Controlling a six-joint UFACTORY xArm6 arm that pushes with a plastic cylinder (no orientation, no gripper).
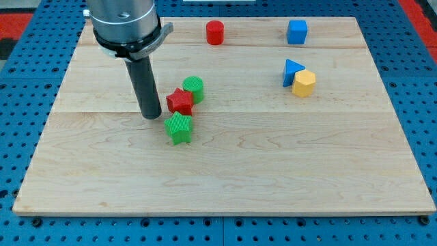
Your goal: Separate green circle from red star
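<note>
The green circle (194,88) sits near the board's middle, touching the red star (180,101) just below and to its left. A green star (179,128) lies right below the red star, close to it. My tip (151,116) rests on the board just left of the red star and up-left of the green star, a small gap from both.
A red cylinder (215,32) and a blue cube (297,31) stand near the view's top. A blue triangle (291,70) touches a yellow hexagon (304,83) at the right. The wooden board (273,171) ends at blue pegboard on all sides.
</note>
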